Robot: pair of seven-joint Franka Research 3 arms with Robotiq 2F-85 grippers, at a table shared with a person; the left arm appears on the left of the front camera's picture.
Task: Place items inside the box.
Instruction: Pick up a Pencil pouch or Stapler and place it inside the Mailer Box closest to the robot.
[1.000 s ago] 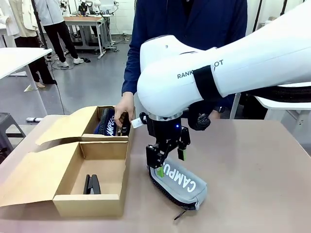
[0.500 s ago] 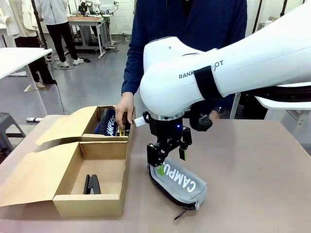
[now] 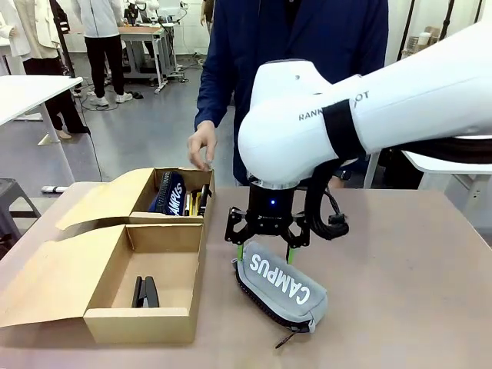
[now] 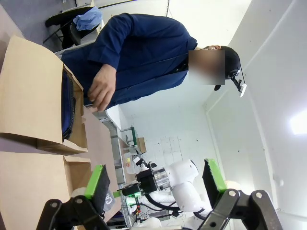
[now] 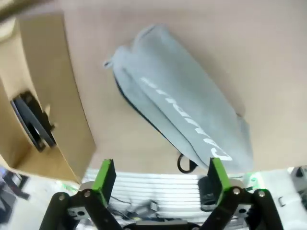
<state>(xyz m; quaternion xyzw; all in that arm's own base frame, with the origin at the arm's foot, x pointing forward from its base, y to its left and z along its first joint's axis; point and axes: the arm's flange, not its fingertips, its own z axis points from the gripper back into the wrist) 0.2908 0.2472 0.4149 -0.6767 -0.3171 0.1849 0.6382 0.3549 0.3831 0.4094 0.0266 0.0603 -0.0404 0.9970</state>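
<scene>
Grey pencil case (image 3: 286, 286) lying flat, right pincer (image 3: 265, 254) spread wide just above it

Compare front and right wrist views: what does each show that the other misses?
Front: the person's hand raised above the brown cardboard box, the navy zip pencil case standing in its far compartment. Right wrist: the grey "CAMPUS" zip pencil case from above, tabbed end included. Both: the right gripper's open fingers over that case, the black stapler in the near compartment.
</scene>
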